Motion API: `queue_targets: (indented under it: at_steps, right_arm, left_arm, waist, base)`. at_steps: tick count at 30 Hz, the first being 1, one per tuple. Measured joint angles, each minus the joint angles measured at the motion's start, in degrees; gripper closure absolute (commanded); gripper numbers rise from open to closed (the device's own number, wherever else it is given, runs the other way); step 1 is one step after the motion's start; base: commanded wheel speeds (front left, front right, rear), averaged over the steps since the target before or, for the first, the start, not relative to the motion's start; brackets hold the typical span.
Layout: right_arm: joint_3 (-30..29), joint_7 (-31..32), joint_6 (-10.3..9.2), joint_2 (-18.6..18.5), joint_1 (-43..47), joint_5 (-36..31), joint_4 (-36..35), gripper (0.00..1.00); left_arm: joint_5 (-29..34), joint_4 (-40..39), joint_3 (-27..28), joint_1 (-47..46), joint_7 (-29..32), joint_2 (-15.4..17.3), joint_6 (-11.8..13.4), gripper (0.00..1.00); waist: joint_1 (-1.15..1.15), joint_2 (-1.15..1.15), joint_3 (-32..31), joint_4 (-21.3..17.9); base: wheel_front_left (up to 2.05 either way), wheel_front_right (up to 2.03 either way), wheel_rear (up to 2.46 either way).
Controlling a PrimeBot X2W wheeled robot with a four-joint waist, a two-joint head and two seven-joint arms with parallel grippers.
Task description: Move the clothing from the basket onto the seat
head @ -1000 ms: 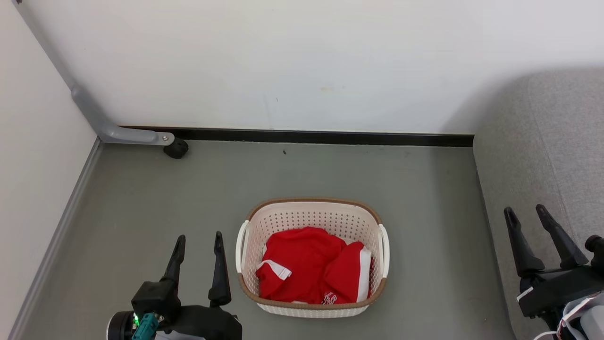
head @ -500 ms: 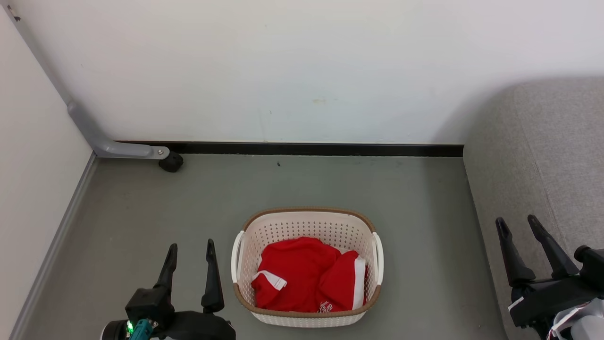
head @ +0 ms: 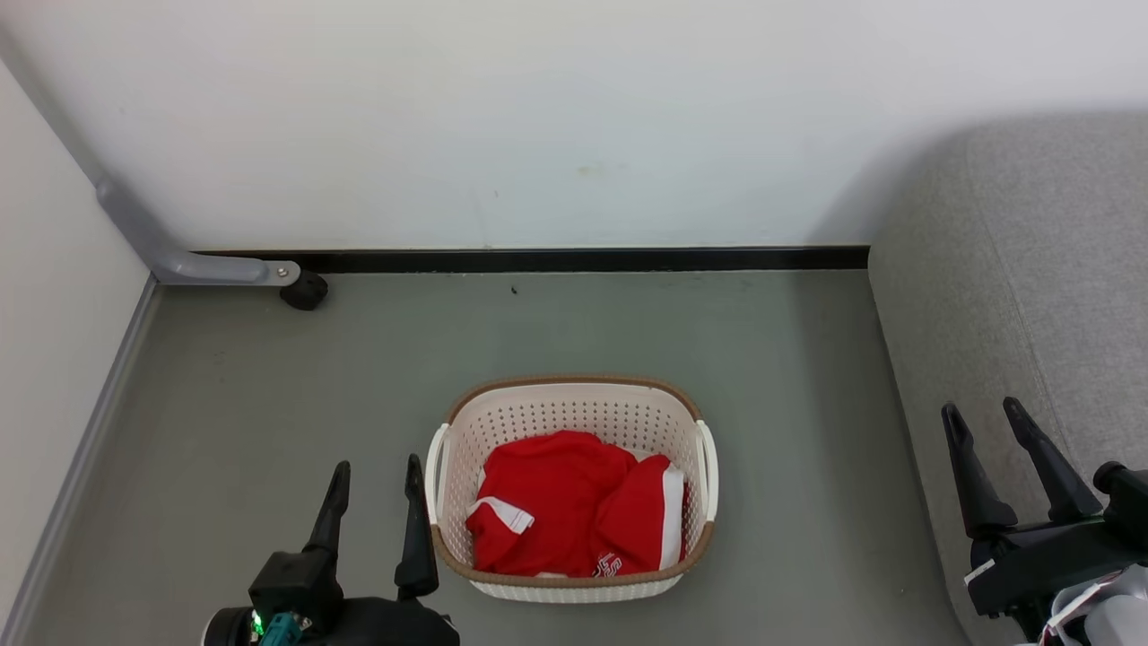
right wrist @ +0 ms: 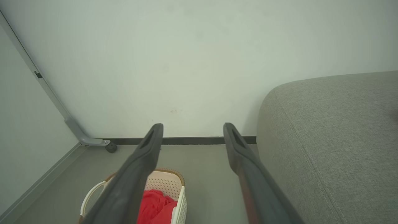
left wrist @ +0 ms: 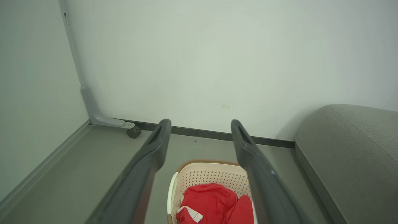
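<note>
Red clothing [head: 569, 509] with white trim lies crumpled inside the cream basket [head: 574, 397], which stands on the grey floor. The same clothing [left wrist: 214, 205] and basket [left wrist: 211, 172] appear low in the left wrist view, and the clothing [right wrist: 157, 208] in the basket [right wrist: 178, 186] sits at the bottom of the right wrist view. The light-grey seat [head: 1013, 260] fills the right side. My left gripper [head: 377, 471] is open just left of the basket's handle. Over the seat's front edge, my right gripper [head: 982, 413] is open with nothing between its fingers.
A white wall with a black baseboard [head: 574, 260] runs behind the basket. A grey metal leg with a black caster [head: 303, 292] stands in the far left corner. Another wall [head: 54, 296] closes the left side. Bare floor [head: 789, 404] separates basket and seat.
The whole head view has shifted, so the camera moved. Both grippers keep about the same places relative to the basket and stay open.
</note>
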Motion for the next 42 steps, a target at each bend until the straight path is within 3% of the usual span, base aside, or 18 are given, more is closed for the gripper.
queue_targets:
  at_steps: [19, 28, 42]
  right_arm:
    - [-1.11, -0.01, 0.37, -1.60, -1.27, -1.13, -4.69, 0.00]
    - [2.33, -0.01, 0.38, -5.34, -6.37, -0.46, -8.09, 0.00]
    - [2.57, -0.01, 0.38, -11.76, -12.58, 3.26, -11.78, 0.00]
  left_arm:
    - [-0.46, -3.31, -8.56, -5.72, 0.00, -0.01, 0.00, 0.00]
    - [-0.69, -2.48, -11.77, -11.21, 0.00, -0.02, 0.00, 0.00]
    - [-2.67, 1.29, -16.07, -22.88, 0.00, -0.10, 0.00, 0.00]
  waist:
    - [0.01, 0.00, 9.82, -2.45]
    - [0.01, 0.01, 16.85, -4.02]
    - [0.01, 0.01, 28.41, -6.14]
  base:
    - [0.00, 0.00, 0.00]
    - [0.00, 0.00, 0.00]
    - [0.00, 0.00, 0.00]
